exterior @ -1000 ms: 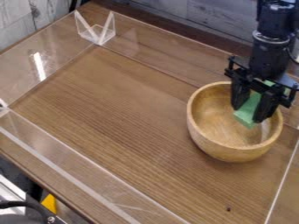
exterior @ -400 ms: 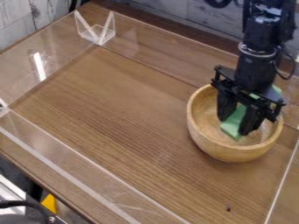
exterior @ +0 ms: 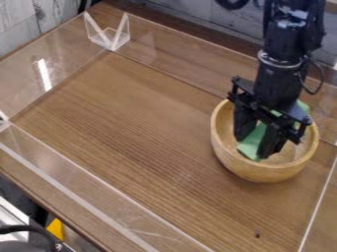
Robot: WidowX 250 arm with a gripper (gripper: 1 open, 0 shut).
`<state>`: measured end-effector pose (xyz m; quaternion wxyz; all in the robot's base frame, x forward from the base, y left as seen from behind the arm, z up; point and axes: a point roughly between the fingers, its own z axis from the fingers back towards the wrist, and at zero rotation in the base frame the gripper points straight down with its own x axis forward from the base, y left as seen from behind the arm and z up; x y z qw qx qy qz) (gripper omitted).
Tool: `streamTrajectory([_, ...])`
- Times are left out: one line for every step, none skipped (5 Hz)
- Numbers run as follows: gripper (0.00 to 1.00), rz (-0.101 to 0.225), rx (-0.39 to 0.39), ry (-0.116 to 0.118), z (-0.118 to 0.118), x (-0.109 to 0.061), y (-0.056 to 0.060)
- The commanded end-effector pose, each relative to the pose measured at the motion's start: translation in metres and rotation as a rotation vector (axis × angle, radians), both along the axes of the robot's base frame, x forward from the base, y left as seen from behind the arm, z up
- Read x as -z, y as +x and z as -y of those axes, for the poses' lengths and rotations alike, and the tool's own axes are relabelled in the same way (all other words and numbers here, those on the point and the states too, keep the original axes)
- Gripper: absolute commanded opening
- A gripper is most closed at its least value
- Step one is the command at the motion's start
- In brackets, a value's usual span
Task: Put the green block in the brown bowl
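Only one camera view, looking down across the wooden desk (exterior: 132, 128) with its clear plastic walls.

Seen there: black robot gripper (exterior: 267, 138) pointing straight down into the round, light tan wooden bowl (exterior: 237, 159), fingers clenched on the long, flat, bright green block (exterior: 253, 143). Block held upright between the fingers, its lower end down inside the bowl, near or on the bowl's floor; cannot tell whether it touches. Green showing on both sides of the dark fingers, so clearly not released.

Changed over the last second: gripper and block shifted from the right-hand, far part of the bowl towards its left and near side, and appear lower within the rim. Grip unchanged throughout, clamped on the block in all three pictures. Bowl itself in the same spot on the desk.

Meaning for the task: carrying done, block already over and within the bowl. Remaining, as a judgement: open the fingers to let the block drop or settle, then lift clear. Some risk of the upright block leaning against the thick rim or catching on a finger during withdrawal.
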<state>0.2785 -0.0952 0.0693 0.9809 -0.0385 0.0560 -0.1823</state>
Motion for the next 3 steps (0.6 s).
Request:
streamTrajectory([0.00,0.062,0.017,-0.016,0.009,-0.027,0.008])
streamTrajectory([0.00,0.055,0.036,-0.008,0.019,-0.032,0.008])
streamTrajectory([0.00,0.052,0.065,0.005,0.023,-0.017,0.020])
